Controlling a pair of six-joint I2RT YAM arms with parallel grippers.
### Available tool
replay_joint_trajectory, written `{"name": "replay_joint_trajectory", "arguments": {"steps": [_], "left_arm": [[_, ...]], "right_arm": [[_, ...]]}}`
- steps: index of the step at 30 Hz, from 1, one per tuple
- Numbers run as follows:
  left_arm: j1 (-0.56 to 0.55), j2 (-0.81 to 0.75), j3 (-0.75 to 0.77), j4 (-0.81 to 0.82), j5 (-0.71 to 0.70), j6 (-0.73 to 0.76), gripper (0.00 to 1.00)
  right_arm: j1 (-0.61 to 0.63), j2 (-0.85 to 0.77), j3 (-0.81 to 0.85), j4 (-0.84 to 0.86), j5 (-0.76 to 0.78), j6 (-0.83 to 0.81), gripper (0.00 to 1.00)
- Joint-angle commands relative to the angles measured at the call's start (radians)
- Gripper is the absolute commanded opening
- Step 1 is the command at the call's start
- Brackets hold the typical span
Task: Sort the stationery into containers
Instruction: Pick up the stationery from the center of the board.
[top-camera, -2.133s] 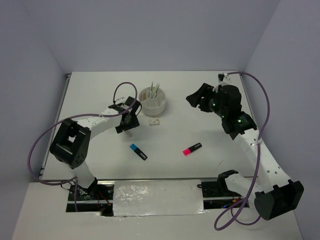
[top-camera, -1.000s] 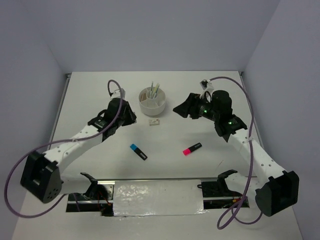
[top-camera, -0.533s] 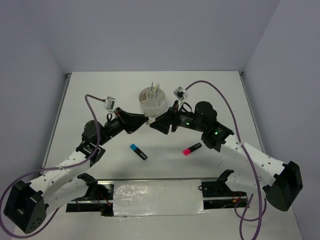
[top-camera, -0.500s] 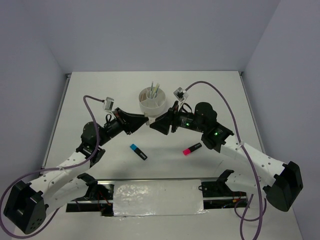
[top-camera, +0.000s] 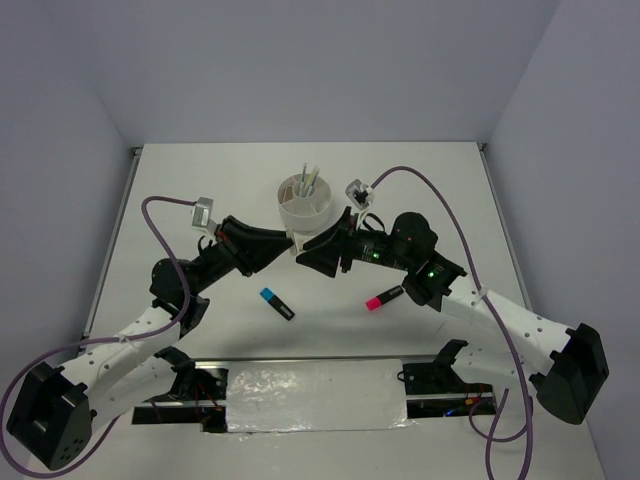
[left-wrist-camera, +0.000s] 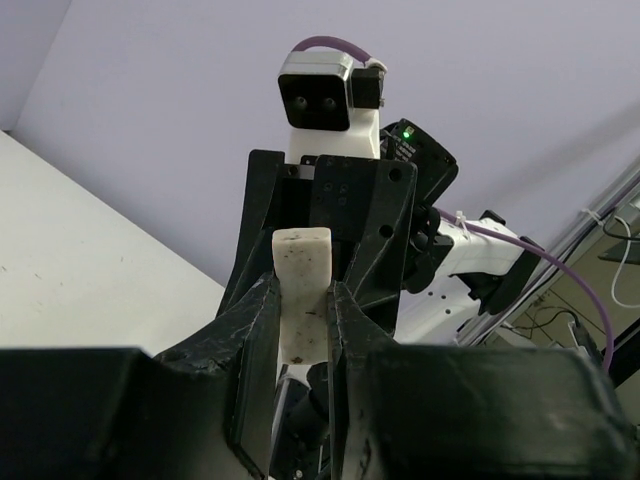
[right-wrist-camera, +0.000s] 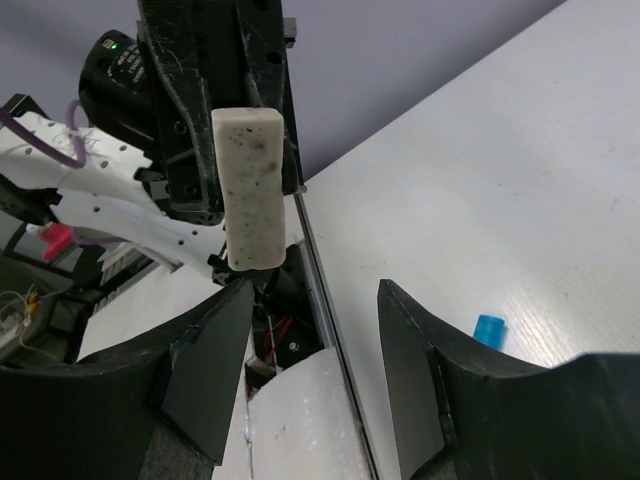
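My left gripper is shut on a speckled white eraser, held end-out, in front of the round white cup. The cup holds upright pens. My right gripper faces it nose to nose, open and empty. In the right wrist view the eraser hangs just beyond my open fingers, not between them. The left gripper clamps the eraser's lower half. A blue-and-black highlighter and a pink-and-black highlighter lie on the table; the blue cap also shows in the right wrist view.
The table's near edge has a foil-covered panel and open wiring between the arm bases. Purple cables loop off both wrists. Walls close the table at the back and both sides. Any eraser on the table under the grippers is hidden.
Both arms swung inward from the sides of the cup until the grippers met tip to tip in front of it. In the last half second they shifted slightly left.
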Motion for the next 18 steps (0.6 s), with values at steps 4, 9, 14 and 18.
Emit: {"name": "replay_joint_trajectory", "arguments": {"steps": [4, 9, 14, 18], "left_arm": [[-0.003, -0.005, 0.007, 0.108, 0.052, -0.007, 0.0], [-0.003, -0.013, 0.01, 0.085, 0.057, 0.003, 0.0], [-0.003, -0.018, 0.012, 0.074, 0.066, 0.011, 0.0], [-0.003, -0.005, 0.004, 0.151, 0.095, -0.024, 0.0]], "right_arm": [[0.009, 0.026, 0.032, 0.145, -0.086, 0.039, 0.6], [0.007, 0.037, 0.026, 0.195, -0.108, 0.054, 0.59], [0.018, 0.005, 0.017, 0.177, -0.058, 0.023, 0.57], [0.012, 0.029, 0.018, 0.25, -0.193, 0.069, 0.58]]}}
